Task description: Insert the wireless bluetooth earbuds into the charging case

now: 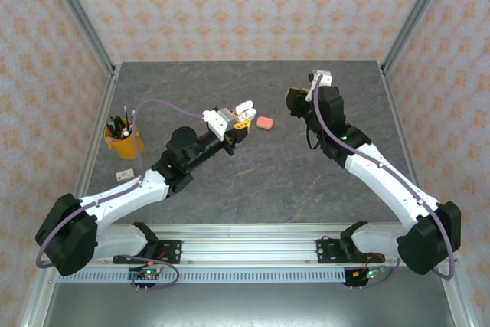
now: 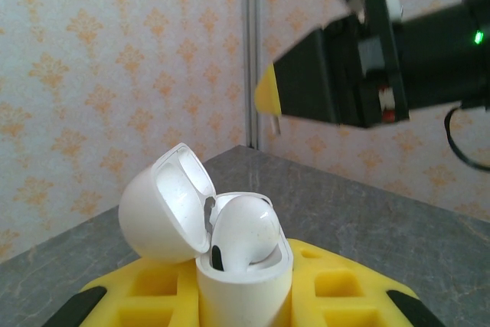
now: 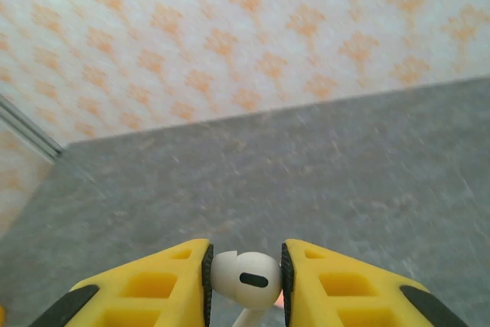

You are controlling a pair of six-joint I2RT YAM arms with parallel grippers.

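Alignment first: right gripper (image 3: 245,272) clamped on white stemmed earbud (image 3: 239,277), left gripper (image 2: 245,304) clamped on open glossy white case (image 2: 157,212); lower stem-down.

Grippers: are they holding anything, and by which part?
Right gripper pinches a white earbud by its bulbous head. Left gripper clamps the open white case by its base.
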